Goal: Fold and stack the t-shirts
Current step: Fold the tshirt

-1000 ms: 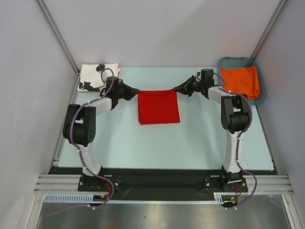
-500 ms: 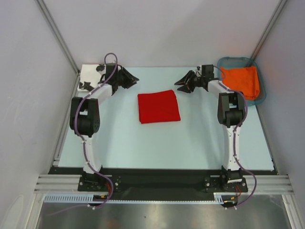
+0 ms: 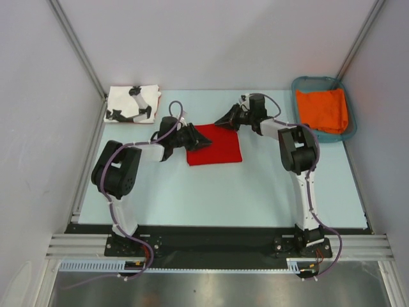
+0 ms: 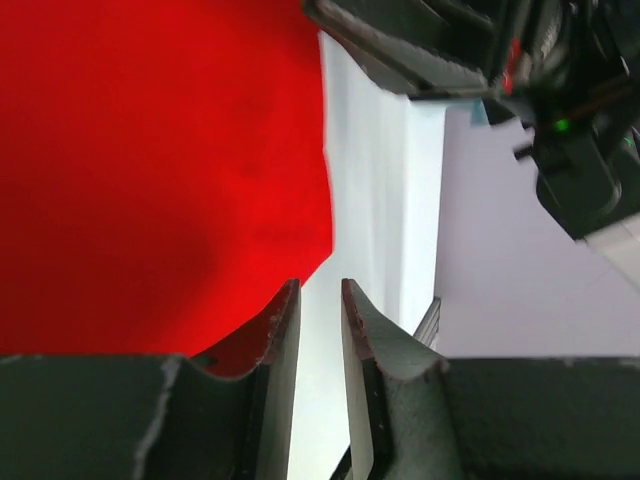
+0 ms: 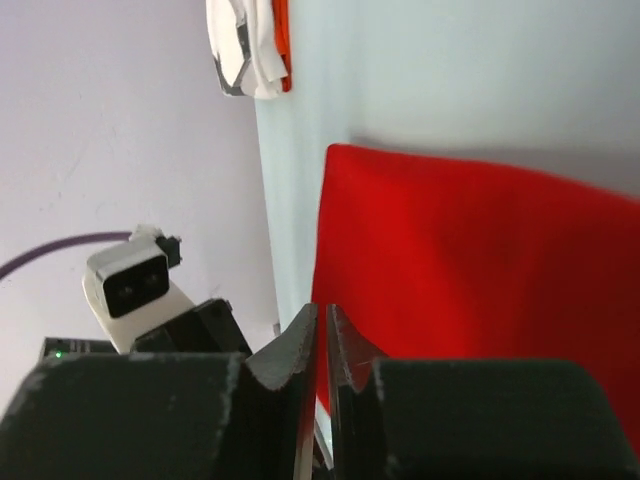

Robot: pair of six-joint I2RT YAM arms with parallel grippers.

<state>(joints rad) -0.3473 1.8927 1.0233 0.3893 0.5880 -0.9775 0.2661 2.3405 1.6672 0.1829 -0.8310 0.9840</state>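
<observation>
A: Where's the red t-shirt [image 3: 217, 148]?
B: Folded, mid table [image 3: 255, 188]. Left tool [image 4: 320, 288] slightly parted over its middle, right tool [image 5: 321, 310] nearly closed at its far edge. Neither visibly grips it, and they're likely poised to lift it for stacking.

Pale table [image 3: 211, 192]: red tee [image 3: 217, 148], white tee [image 3: 124, 102], teal basket [image 3: 316, 78]

"Where is the red t-shirt [image 3: 217, 148]?"

"It lies folded flat on the table [image 3: 255, 188], a bit toward 12 o'clock from the middle."

"And the arms?"

"The left gripper [image 3: 192, 136] is over the shirt's middle. The right gripper [image 3: 227, 120] is at its 12 o'clock edge. I can't tell if they pinch it."

"What else?"

"The white t-shirt [image 3: 131, 104] with black shapes lies folded in the 10 o'clock corner. A teal basket [image 3: 298, 86] sits at 2 o'clock with an orange cloth [image 3: 323, 109] inside."
</observation>
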